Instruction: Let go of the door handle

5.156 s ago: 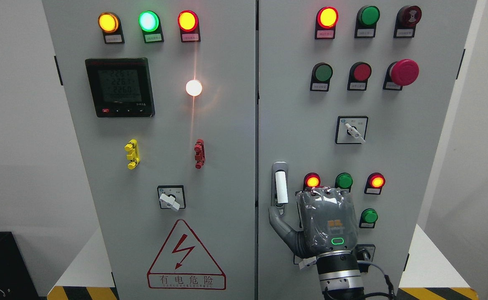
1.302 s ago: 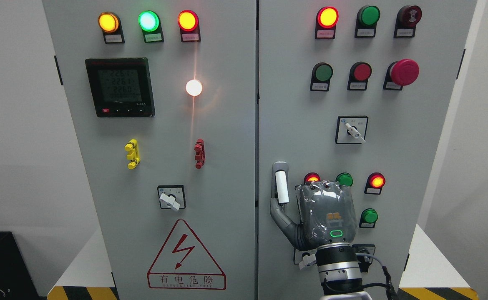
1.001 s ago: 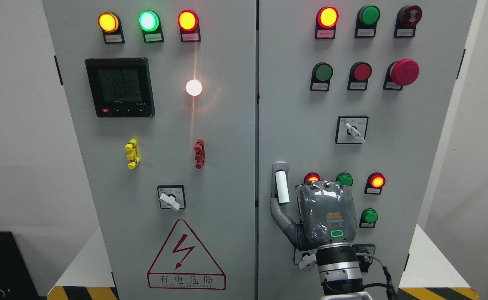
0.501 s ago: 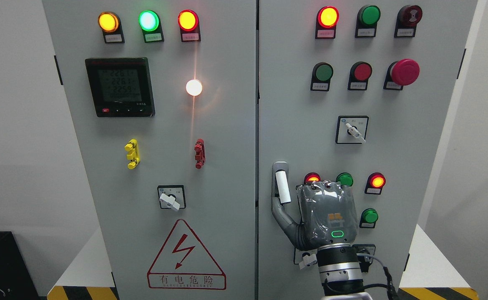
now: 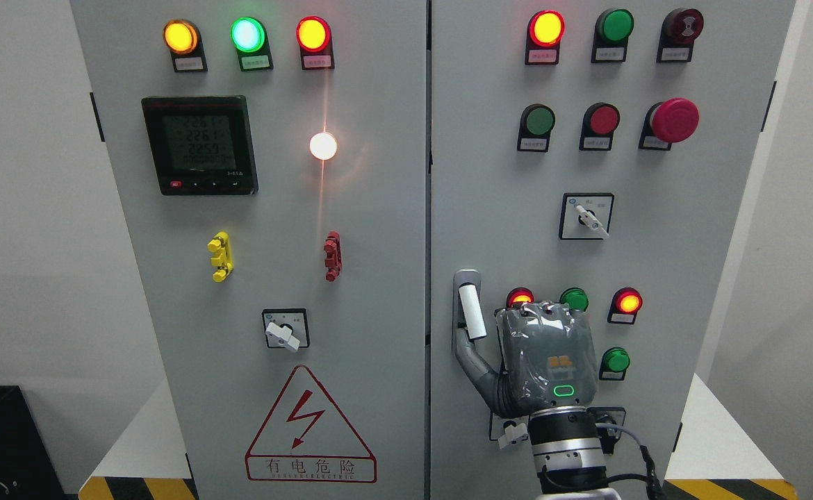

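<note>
1. Rising from the bottom edge right of the middle, the right hand [image 5: 544, 357], grey and wrapped in clear film, shows its back to the camera in the lower right of the frame, with a green light ring glowing near its metal wrist.
2. Its thumb reaches up and to the left, the tip at or just under the lower end of the handle; whether they touch cannot be told. The other fingers curl away behind the knuckles, so how far they are open cannot be told, and no grip on anything shows.
3. Just left of the hand stands the white cylindrical door handle [image 5: 472, 312], slightly tilted on its grey metal backplate, near the left edge of the grey right cabinet door [image 5: 663, 264].
4. Above the knuckles a lit red indicator lamp [image 5: 520, 297] and a green round lamp [image 5: 574, 298] are partly hidden by the hand.
5. Higher on that door sits a white rotary selector switch [image 5: 586, 217].
6. Across the centre seam, the grey left cabinet door [image 5: 379, 292] carries a black digital meter [image 5: 200, 145] in the upper left of the frame.
</note>
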`<state>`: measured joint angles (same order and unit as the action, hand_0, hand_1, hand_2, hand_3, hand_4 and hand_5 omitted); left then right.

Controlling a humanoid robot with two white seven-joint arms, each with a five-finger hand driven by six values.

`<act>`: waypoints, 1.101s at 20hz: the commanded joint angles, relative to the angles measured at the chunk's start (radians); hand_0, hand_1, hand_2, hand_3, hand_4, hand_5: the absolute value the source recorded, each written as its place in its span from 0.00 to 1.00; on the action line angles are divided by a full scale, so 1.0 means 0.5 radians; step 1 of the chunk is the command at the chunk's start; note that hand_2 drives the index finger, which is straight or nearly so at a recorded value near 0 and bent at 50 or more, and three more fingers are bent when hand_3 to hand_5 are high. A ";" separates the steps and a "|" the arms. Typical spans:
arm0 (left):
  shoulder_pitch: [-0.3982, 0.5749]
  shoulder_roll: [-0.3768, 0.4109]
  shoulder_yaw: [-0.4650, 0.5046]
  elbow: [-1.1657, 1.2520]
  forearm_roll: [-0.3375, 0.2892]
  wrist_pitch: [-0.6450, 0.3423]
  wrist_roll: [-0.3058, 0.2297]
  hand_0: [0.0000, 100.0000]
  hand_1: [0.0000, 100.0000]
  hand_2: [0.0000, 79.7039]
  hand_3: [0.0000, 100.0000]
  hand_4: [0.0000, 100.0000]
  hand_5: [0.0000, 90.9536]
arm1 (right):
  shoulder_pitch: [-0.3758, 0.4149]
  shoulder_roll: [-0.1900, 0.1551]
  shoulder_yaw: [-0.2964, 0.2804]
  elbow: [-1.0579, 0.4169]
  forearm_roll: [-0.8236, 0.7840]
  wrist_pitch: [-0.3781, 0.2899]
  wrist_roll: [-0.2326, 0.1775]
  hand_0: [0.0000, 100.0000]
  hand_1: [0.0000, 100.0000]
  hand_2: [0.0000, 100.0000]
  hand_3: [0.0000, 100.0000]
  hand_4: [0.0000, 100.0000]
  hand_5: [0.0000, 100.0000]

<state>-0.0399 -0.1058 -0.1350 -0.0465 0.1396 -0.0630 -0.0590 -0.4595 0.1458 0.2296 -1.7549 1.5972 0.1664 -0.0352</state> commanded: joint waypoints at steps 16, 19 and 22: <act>0.000 0.000 0.000 -0.002 0.000 0.000 -0.002 0.12 0.56 0.00 0.00 0.00 0.00 | -0.001 0.000 -0.017 -0.009 0.002 -0.002 -0.003 0.50 0.25 1.00 1.00 1.00 1.00; 0.000 0.000 0.000 -0.002 0.000 0.000 -0.002 0.12 0.56 0.00 0.00 0.00 0.00 | -0.001 0.000 -0.024 -0.012 0.002 -0.002 -0.003 0.50 0.27 1.00 1.00 1.00 1.00; 0.000 0.000 0.000 -0.002 0.000 0.000 -0.002 0.12 0.56 0.00 0.00 0.00 0.00 | -0.001 0.000 -0.024 -0.012 0.002 -0.002 -0.003 0.50 0.27 1.00 1.00 1.00 1.00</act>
<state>-0.0399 -0.1058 -0.1350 -0.0467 0.1396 -0.0630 -0.0591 -0.4595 0.1458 0.2214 -1.7587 1.5984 0.1654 -0.0361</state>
